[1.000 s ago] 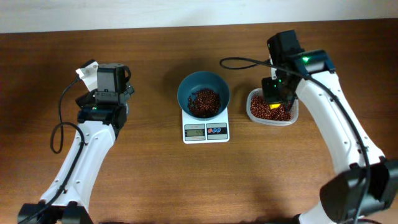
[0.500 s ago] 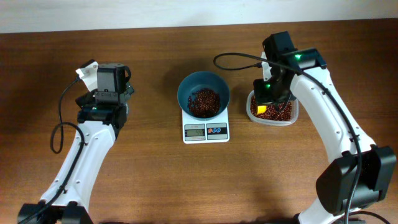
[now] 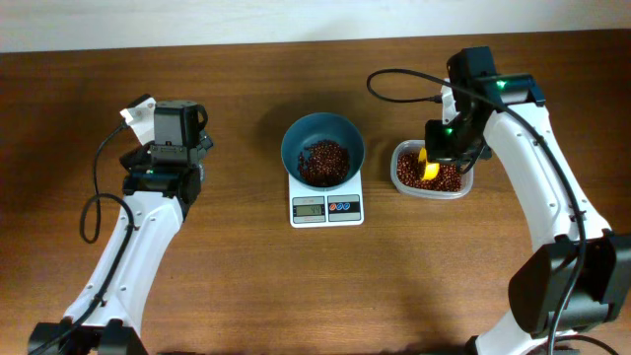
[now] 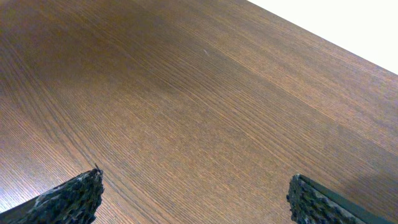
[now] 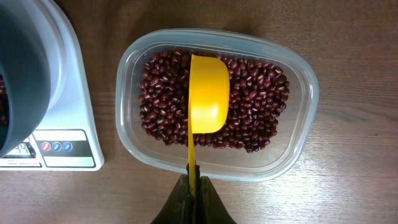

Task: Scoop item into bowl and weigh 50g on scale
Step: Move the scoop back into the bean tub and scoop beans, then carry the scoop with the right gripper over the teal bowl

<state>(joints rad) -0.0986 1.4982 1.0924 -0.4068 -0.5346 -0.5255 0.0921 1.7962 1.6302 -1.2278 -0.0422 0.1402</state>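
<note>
The teal-blue bowl (image 3: pixel 293 138) stands on the white scale (image 3: pixel 326 208) at the table's middle, with red-brown beans (image 3: pixel 322 161) in its bottom. More beans (image 5: pixel 255 118) fill a clear plastic container (image 5: pixel 305 112) to the right of the scale. My right gripper (image 5: pixel 194 180) is shut on the thin handle of a yellow scoop (image 5: pixel 208 93). The scoop hangs over the container, turned on its edge, and no beans show in it. At the left my left gripper (image 4: pixel 196 196) is open over bare wood, far from the bowl.
In the right wrist view the scale (image 5: pixel 62 124) and the bowl's wall (image 5: pixel 18 74) lie close to the container's left side. A black cable (image 3: pixel 394 77) loops behind the right arm. The table's far edge meets a white wall.
The right arm swung left over the container with the scoop, then back to the right. The left arm has not moved.
</note>
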